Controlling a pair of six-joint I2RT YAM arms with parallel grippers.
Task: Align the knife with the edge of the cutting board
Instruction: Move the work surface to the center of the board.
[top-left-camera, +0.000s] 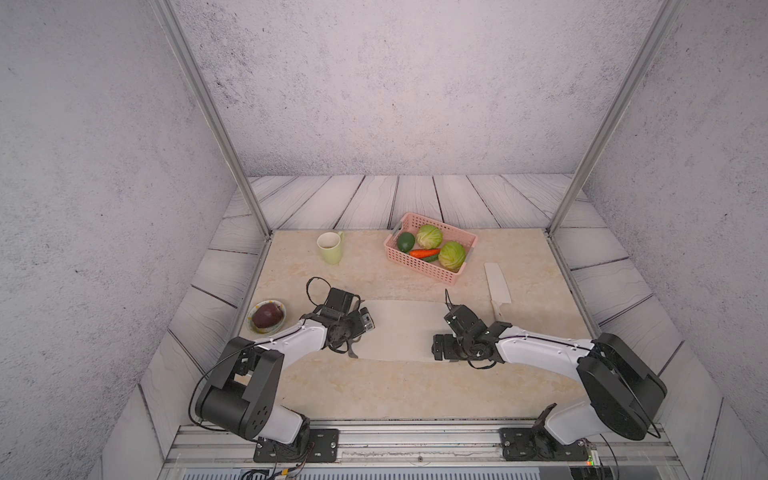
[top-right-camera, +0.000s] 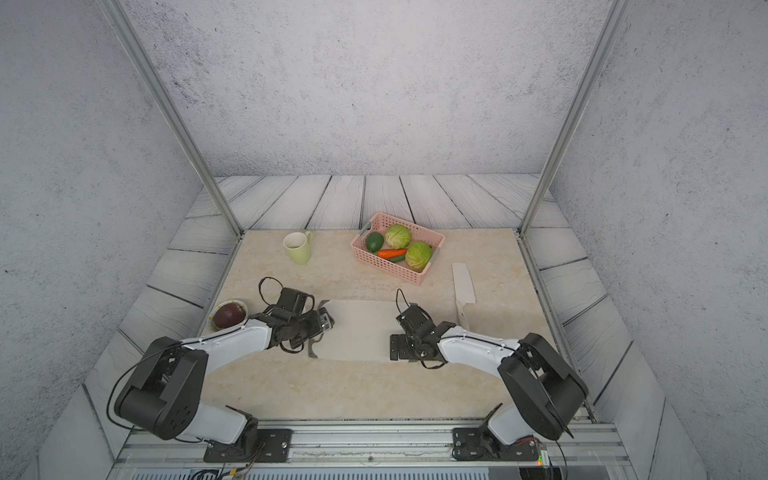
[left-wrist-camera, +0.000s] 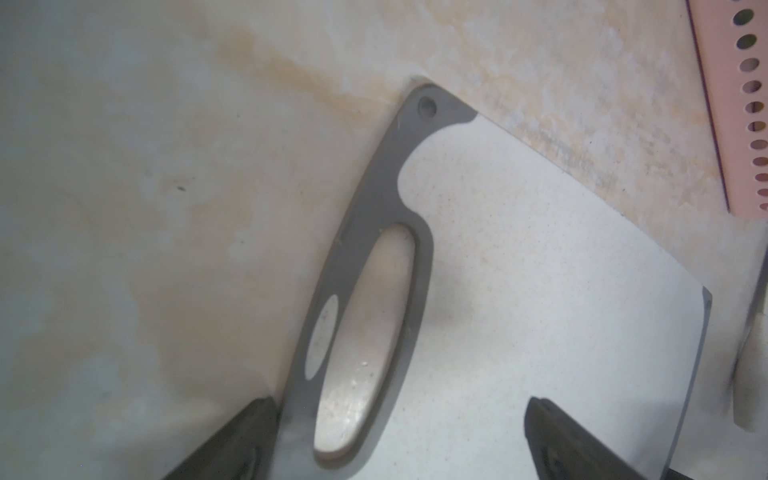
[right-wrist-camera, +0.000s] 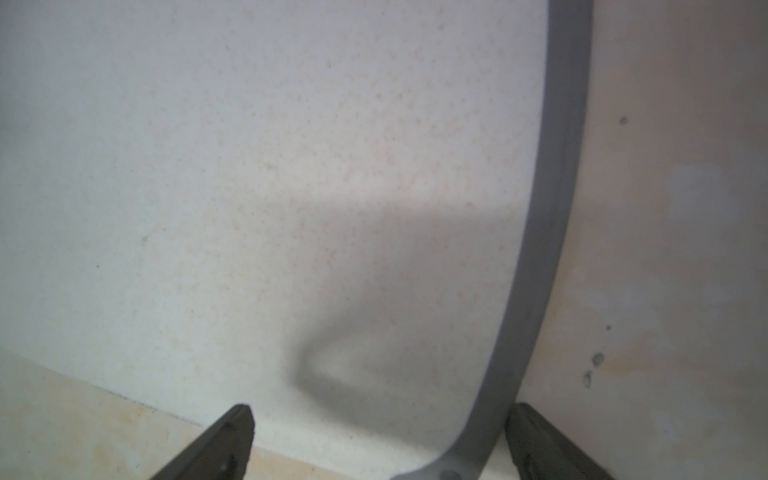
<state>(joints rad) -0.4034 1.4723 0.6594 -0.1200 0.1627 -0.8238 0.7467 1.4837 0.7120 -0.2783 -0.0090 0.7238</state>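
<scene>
In both top views, the cutting board (top-left-camera: 399, 328) (top-right-camera: 361, 328) is lying flat on the table (top-left-camera: 374, 390), a bit below the middle of the picture. The knife (top-left-camera: 497, 282) (top-right-camera: 463, 282) is lying on the table just right of the board. Its wide blade is pointing up the picture and its handle is pointing down toward the right arm. The arm is hiding whether the knife is touching the board. The left pincer (top-left-camera: 347, 328) (top-right-camera: 305, 326) is hanging over the board's left end. The right pincer (top-left-camera: 444, 347) (top-right-camera: 405, 347) is hanging over its right end. A pink basket (top-left-camera: 415, 266) is sitting above the board.

In the left wrist view, the left pincer (left-wrist-camera: 399, 419) is showing at the bottom, with its fingers (left-wrist-camera: 241, 440) spread wide. The board's (left-wrist-camera: 519, 311) grey end with the long hole is running down between them.

In the right wrist view, the right pincer (right-wrist-camera: 378, 428) is showing at the bottom, with its fingers (right-wrist-camera: 232, 436) spread wide too. The board (right-wrist-camera: 291, 166) is filling the left and middle. Its grey end strip is curving down the right side and passing between the fingers.
</scene>
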